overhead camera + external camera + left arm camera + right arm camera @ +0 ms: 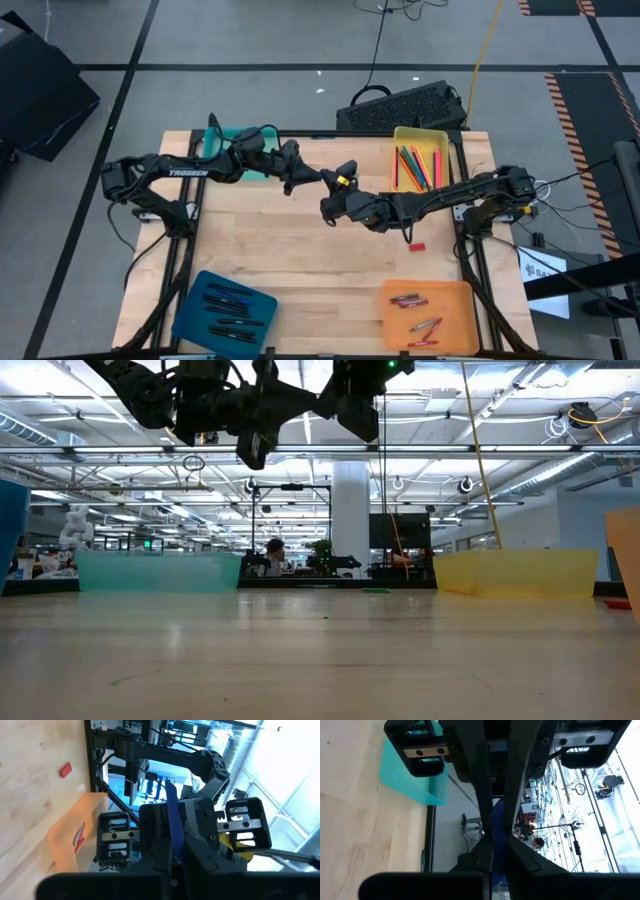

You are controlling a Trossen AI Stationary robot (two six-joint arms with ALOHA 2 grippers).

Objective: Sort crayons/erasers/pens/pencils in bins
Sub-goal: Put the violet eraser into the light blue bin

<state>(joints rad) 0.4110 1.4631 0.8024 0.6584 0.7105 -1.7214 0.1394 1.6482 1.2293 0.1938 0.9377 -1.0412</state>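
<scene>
Blue pen [172, 827] between both tools, wrist-view only.

Two dark, near-black jointed arms; white "TROSSEN" lettering along the left arm's [185, 172] link, well behind its gripper. Yellow patch just behind the right gripper [330, 208]. Silver screwed plates on black finger blocks, seen in both wrist views. Black cables trailing at both bases.

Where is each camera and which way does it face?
High: overhead, straight down on the table; left arm, right arm show.
Low: table height, level toward the room; arms overhead.
Left wrist: on left arm, facing the right gripper and orange bin.
Right wrist: facing the left gripper and teal bin.
Shared: high and low show teal bin.
</scene>
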